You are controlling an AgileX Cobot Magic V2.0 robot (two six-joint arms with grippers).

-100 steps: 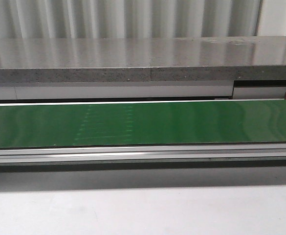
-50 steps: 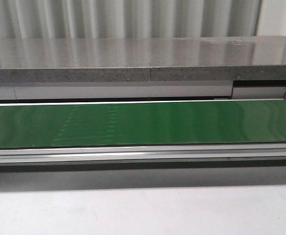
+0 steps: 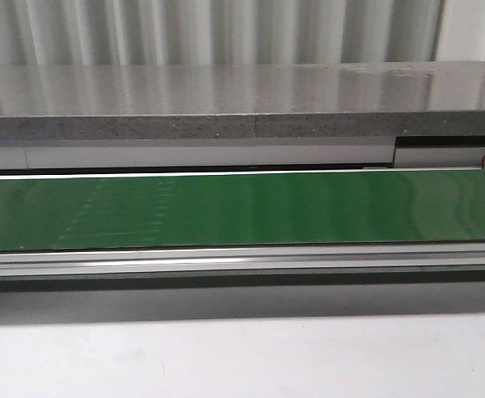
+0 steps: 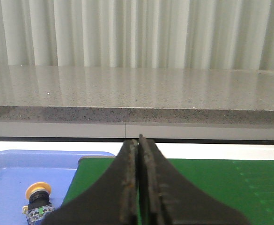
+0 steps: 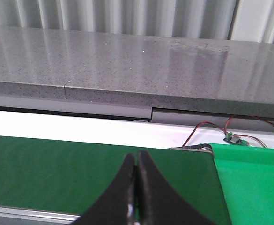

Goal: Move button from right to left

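Note:
The button (image 4: 37,200), with a yellow-orange cap, black collar and boxy contact block, lies in the blue tray (image 4: 15,176) in the left wrist view. My left gripper (image 4: 138,140) is shut and empty above the end of the green belt (image 4: 211,187), beside the tray. My right gripper (image 5: 136,157) is shut and empty above the green belt (image 5: 57,173) near its other end. Neither gripper shows in the front view, where the green belt (image 3: 308,207) carries no button.
A grey stone ledge (image 3: 225,99) runs behind the belt. The belt's metal rail (image 3: 242,261) runs along its near side. Red and black wires with a small circuit board (image 5: 233,137) lie by a bright green surface (image 5: 254,183) past the belt's end roller.
The faint dotted pattern on the belt has slid to the left in the front view. My right gripper has shifted a little sideways and turned.

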